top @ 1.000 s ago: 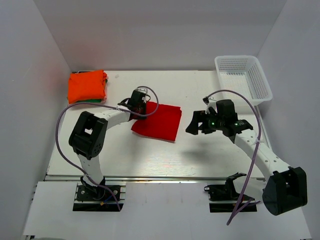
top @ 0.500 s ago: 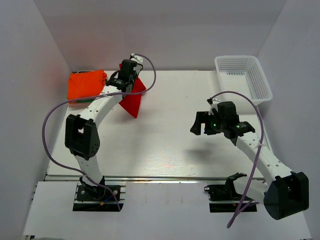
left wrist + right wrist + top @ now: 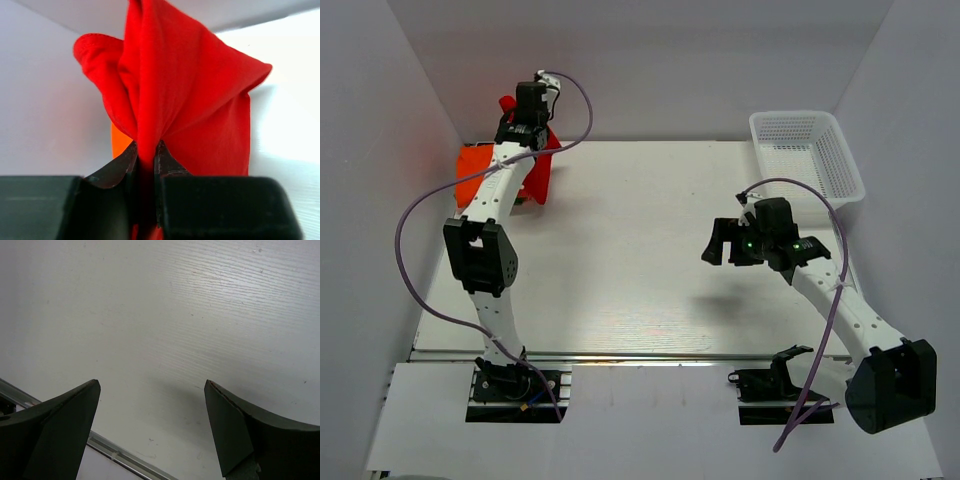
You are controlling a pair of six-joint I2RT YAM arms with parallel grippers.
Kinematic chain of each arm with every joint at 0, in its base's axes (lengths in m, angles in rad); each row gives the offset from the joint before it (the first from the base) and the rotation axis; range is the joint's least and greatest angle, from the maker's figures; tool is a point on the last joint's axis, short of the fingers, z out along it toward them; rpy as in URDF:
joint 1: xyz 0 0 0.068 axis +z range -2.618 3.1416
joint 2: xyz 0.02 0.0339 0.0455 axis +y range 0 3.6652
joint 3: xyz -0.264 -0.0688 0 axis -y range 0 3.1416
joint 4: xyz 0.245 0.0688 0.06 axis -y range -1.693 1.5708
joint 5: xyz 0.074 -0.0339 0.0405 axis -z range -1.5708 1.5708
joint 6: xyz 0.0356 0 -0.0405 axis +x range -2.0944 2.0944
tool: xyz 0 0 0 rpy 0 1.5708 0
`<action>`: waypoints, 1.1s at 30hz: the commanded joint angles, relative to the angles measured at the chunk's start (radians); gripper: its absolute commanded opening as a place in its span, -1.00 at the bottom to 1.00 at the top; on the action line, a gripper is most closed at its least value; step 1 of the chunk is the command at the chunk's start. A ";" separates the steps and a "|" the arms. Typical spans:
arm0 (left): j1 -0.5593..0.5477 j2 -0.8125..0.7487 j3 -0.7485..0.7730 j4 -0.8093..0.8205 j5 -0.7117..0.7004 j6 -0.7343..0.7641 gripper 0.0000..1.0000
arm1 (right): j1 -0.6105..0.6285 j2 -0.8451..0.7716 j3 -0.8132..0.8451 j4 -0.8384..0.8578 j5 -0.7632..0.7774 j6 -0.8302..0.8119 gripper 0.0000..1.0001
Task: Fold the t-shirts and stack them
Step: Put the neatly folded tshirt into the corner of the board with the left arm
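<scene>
The red t-shirt (image 3: 542,168) hangs bunched in the air at the back left, pinched in my left gripper (image 3: 523,128). In the left wrist view both fingers (image 3: 167,162) press on a fold of the red t-shirt (image 3: 190,90), with my left gripper (image 3: 146,146) shut on it. Right below and to the left lies the folded orange t-shirt (image 3: 475,170), a strip of which, the orange t-shirt (image 3: 120,145), shows behind the red cloth. My right gripper (image 3: 721,243) hovers over the right middle of the table, wide open and empty; between the jaws of my right gripper (image 3: 152,386) only bare table shows.
A white mesh basket (image 3: 796,114) stands at the back right corner. White walls close in the table (image 3: 640,270) on the left, back and right. A metal rail (image 3: 125,457) runs along the near edge.
My left gripper has lifted the red t-shirt off the middle of the table and carried it back and left, above the orange one. The right arm has barely moved.
</scene>
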 commanded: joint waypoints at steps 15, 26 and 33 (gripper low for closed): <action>0.217 0.046 0.116 0.048 0.083 -0.016 -1.00 | 0.003 0.016 0.092 -0.038 0.014 0.032 0.81; 0.310 0.117 0.056 0.125 0.121 -0.025 -1.00 | 0.002 0.049 0.122 -0.038 0.006 0.032 0.81; 0.347 0.169 0.078 0.120 0.123 -0.045 -0.90 | 0.003 0.074 0.129 -0.029 -0.008 0.035 0.81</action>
